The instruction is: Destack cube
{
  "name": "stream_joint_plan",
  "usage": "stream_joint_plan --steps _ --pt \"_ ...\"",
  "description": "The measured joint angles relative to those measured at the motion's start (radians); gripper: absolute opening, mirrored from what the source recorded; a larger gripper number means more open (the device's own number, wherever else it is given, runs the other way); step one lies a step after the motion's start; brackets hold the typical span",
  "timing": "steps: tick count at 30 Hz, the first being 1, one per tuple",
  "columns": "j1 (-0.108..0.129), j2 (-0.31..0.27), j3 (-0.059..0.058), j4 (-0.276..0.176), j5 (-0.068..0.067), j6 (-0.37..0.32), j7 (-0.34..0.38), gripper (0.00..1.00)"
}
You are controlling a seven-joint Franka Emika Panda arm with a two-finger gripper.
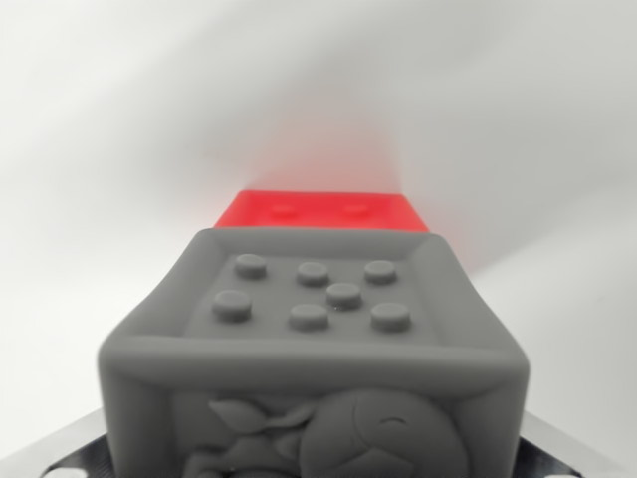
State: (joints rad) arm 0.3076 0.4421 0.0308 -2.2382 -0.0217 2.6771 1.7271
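A grey cube [314, 329] fills the lower half of the wrist view, very close to the camera. Its top face carries several raised dots and its near face a moulded relief. Behind it, farther off and blurred, a red cube [320, 210] shows only its top face, with two faint dots. My gripper [317, 460] shows only as metal fingers [50, 456] pressed against the grey cube's lower corners on both sides. It looks shut on the grey cube. The fingertips are hidden.
A plain white surface [109, 149] surrounds both cubes, with a soft grey shadow fanning out behind the red cube. Nothing else is visible.
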Motion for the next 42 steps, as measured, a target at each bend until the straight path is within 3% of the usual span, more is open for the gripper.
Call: stream_joint_plan --steps 23,42 --pt "0.000 -0.005 0.000 0.000 0.000 -0.003 0.000 0.00" --pt "0.000 -0.065 0.000 -0.007 0.000 -0.054 -0.001 0.00"
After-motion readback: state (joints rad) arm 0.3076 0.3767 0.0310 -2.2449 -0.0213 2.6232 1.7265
